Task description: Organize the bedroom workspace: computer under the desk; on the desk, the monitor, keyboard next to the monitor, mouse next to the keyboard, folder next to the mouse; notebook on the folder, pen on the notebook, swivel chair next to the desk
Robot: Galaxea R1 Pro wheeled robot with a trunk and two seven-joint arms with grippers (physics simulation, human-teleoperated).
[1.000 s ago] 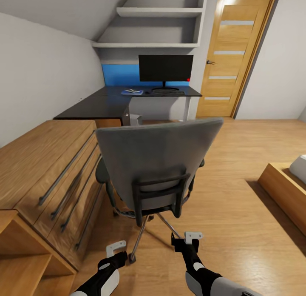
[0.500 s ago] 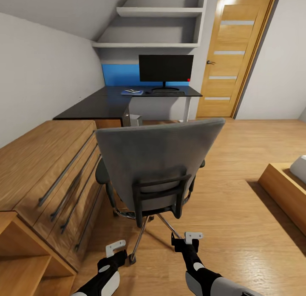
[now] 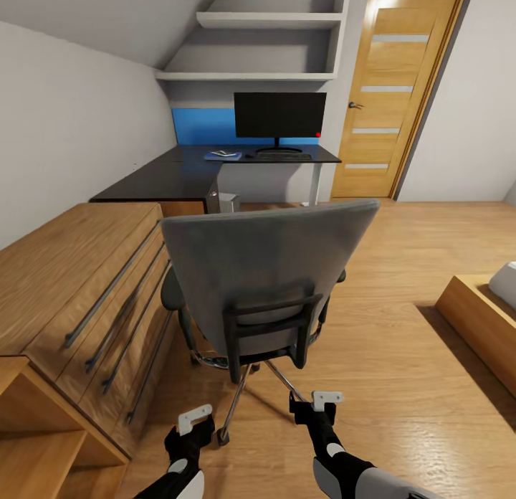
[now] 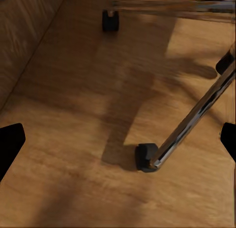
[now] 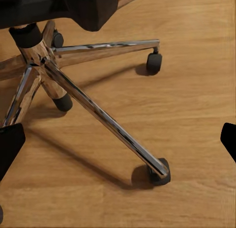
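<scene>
Both arms hang low, pointing at the floor (image 3: 401, 384). The left hand (image 3: 195, 419) and right hand (image 3: 326, 398), both spread empty, sit just behind the near chair (image 3: 269, 269); the table (image 3: 179, 176) stands far.

Grey walls, wood floor (image 3: 401, 341), wooden door (image 3: 387, 90), light drawer cabinet (image 3: 79, 284), white shelves (image 3: 265, 47).
</scene>
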